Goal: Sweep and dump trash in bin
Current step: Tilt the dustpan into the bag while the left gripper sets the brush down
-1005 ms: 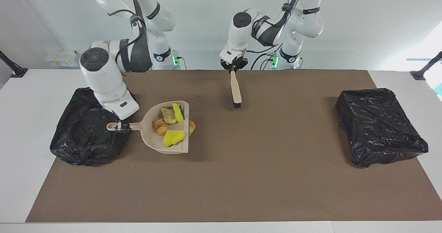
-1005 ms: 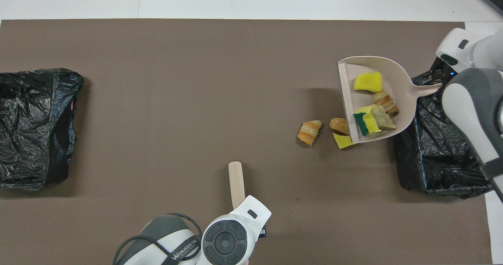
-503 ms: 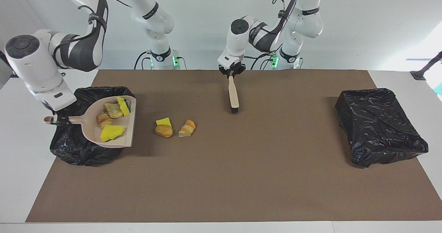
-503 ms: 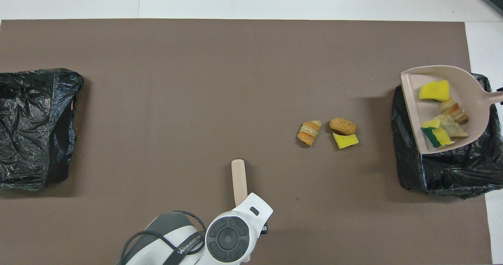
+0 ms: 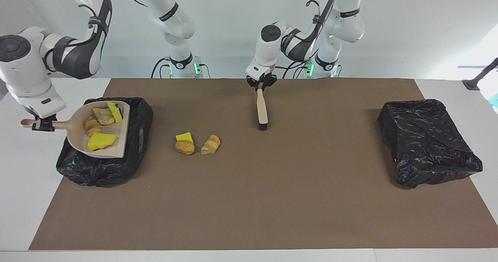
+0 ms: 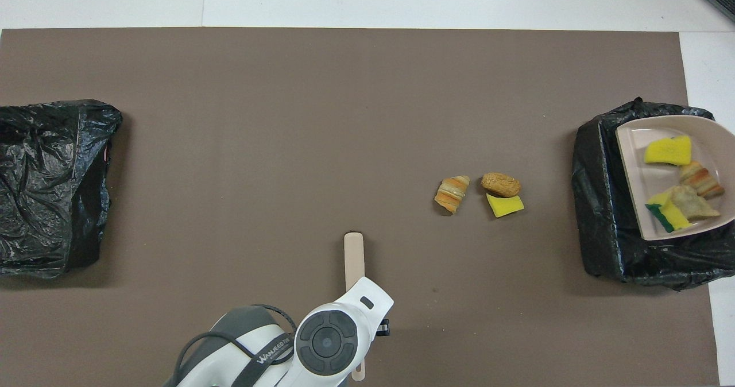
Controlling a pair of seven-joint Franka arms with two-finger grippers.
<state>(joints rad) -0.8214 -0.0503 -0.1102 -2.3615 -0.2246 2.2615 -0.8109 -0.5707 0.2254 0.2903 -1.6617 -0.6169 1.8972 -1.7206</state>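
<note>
On white table (image 5: 23,199), brown mat (image 5: 272,199); right fingers (image 5: 42,124) clamp dustpan (image 5: 78,137) handle, left fingers (image 5: 261,84) on brush (image 5: 262,108).

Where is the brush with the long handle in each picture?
Facing view: the brush lies near the top middle, handle end at the left gripper, bristles pointing down the picture.
Overhead view: the brush is at the bottom middle, partly under the left arm.
Shared landmark: the three loose scraps lie beside it, toward the right arm's end.
</note>
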